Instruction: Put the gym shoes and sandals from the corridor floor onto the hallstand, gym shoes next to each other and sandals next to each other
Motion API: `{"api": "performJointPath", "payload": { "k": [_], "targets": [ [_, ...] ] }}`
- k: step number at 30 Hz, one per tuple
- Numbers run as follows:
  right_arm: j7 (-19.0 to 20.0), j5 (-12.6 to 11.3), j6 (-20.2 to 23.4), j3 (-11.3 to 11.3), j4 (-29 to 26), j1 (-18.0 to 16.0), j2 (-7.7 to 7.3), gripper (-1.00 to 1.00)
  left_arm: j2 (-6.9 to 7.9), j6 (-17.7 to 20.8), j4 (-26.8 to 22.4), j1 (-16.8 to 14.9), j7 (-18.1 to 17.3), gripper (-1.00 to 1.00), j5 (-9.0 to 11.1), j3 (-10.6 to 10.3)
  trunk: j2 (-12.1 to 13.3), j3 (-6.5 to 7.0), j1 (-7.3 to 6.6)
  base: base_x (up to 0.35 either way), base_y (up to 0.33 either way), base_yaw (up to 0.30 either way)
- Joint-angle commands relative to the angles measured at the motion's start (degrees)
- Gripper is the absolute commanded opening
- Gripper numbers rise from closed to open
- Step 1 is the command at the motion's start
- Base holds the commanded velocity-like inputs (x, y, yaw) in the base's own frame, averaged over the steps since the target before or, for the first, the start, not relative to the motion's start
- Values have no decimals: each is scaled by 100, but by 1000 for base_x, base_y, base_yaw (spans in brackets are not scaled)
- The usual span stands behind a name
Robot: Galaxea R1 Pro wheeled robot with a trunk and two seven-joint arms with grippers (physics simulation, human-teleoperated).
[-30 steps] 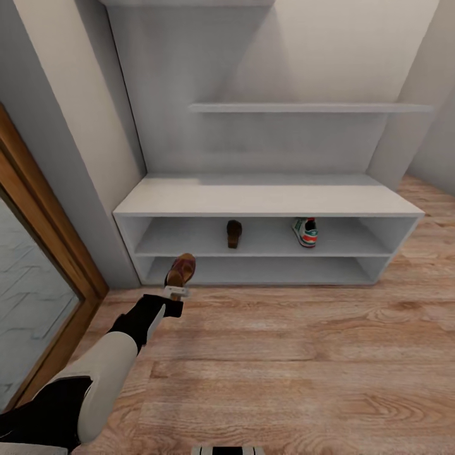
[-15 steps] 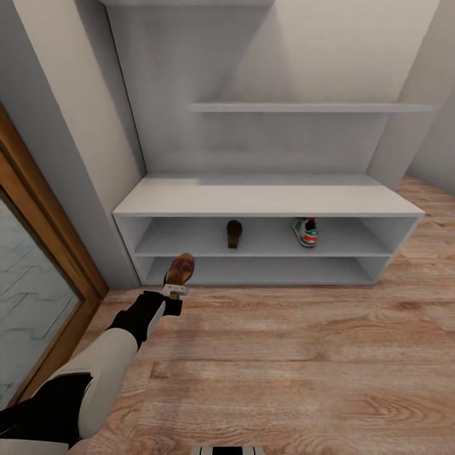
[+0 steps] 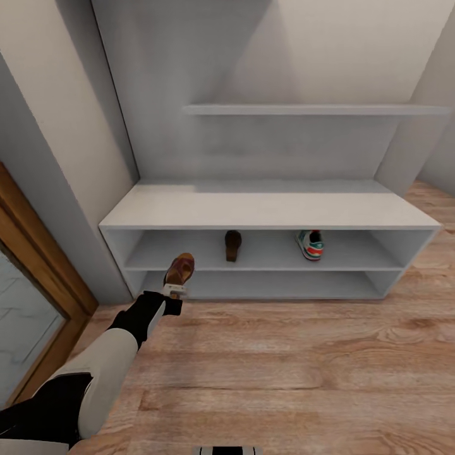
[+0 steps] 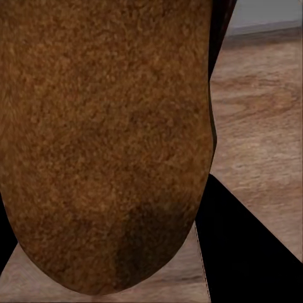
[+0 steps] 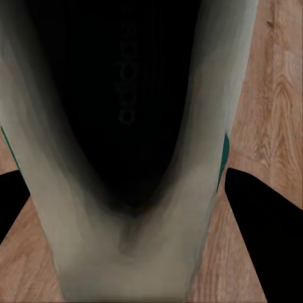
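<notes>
Before you the hallstand (image 3: 265, 212) holds a sandal (image 3: 233, 245) and gym shoe (image 3: 310, 244) on its upper shelf. Your left pincer (image 3: 175, 290) is clamped on the second sandal (image 3: 179, 269); your right pincer (image 5: 126, 208) grips the second gym shoe (image 5: 126, 126).

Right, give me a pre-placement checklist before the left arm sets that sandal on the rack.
1. Left end effector holds the brown leather sandal: ok.
2. Matching brown sandal already on the pale grey shoe rack's upper shelf: ok.
3. Free shelf space beside that sandal: ok.
4. Held sandal inside the shelf opening: not ok, it is in front.
5. Cream sneaker with green stripes on the shelf: ok.
6. Right end effector holds the second sneaker: ok.
</notes>
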Motion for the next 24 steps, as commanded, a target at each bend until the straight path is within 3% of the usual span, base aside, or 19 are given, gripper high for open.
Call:
{"api": "performJointPath", "payload": {
  "k": [1,16,24],
  "targets": [
    [-12,12,-23,-15,9,-7,-1,-100,-6,23,-11,-1,-26,-100,-64,43,-2,-5,2,337,-119,0],
    [-12,12,-24,-15,18,-7,-1,-100,-6,-6,-16,6,-31,-100,-65,49,-2,-5,2,293,-203,0],
    [-12,14,-24,-15,18,-7,-1,-100,-6,-15,-15,18,-32,-100,-65,42,-2,-5,2,144,-33,0]
  ]
}}
